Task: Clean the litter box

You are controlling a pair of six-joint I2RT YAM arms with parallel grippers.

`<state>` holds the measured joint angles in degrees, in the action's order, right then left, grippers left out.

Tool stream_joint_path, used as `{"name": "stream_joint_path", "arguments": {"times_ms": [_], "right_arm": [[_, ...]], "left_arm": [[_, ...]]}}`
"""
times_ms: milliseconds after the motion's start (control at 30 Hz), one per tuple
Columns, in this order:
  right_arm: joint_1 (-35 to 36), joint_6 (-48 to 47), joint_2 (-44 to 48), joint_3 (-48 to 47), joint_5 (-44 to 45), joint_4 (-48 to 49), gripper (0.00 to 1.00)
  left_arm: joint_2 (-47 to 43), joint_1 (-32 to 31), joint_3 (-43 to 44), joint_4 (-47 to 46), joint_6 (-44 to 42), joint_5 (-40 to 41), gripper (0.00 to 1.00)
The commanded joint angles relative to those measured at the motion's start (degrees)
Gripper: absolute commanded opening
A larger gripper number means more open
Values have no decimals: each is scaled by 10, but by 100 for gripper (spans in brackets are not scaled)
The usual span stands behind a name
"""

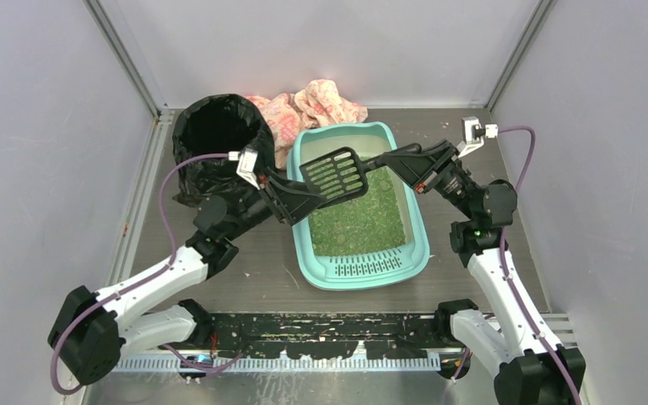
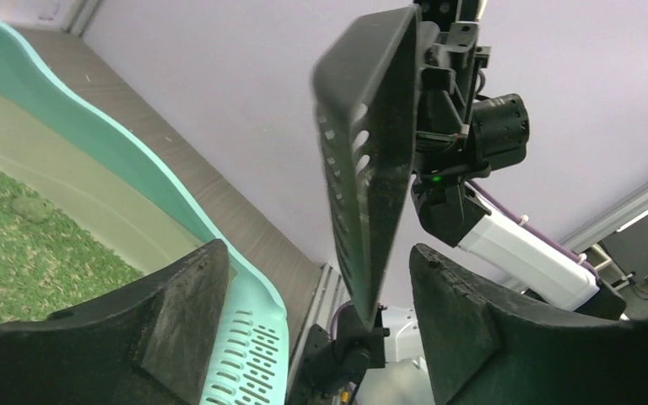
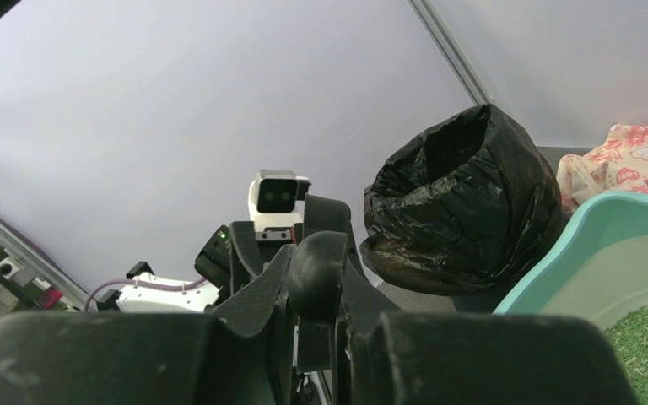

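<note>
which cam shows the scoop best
Top external: the scoop shows its slotted face over the litter box. Left wrist sees it edge-on; right wrist sees only its handle end in the shut right claw.

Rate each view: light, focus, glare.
Top external: even light, sharp, only the bin interior lost in black. Left wrist: scoop and litter in focus, near jaws underlit. Right wrist: own jaws a dark blur along the bottom, bin glossy with highlights.
</note>
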<state>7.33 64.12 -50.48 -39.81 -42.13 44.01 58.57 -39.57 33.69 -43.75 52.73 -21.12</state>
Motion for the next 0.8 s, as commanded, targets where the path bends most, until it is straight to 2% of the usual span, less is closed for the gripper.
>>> {"name": "stream_joint_path", "arguments": {"times_ms": [0,67,133,467,533,633,767], "right_arm": [[-1,-29,24,-11,-15,-17,1],[-1,-40,33,-10,-15,-33,1],[-2,-53,42,-10,-16,-55,1],[-1,-79,43,-4,-28,-106,1],[-1,-81,44,0,-27,-107,1],[-1,-81,43,1,-27,-108,1],[-1,-82,43,2,-26,-110,1]], "left_arm": [[30,1,16,-95,41,-2,72],[39,0,23,-90,42,0,61],[49,-1,29,-89,45,-1,56],[84,-12,51,-114,61,-13,41],[88,-15,54,-113,56,-20,30],[94,-16,64,-98,51,-42,2],[95,-16,64,-97,52,-57,0]]}}
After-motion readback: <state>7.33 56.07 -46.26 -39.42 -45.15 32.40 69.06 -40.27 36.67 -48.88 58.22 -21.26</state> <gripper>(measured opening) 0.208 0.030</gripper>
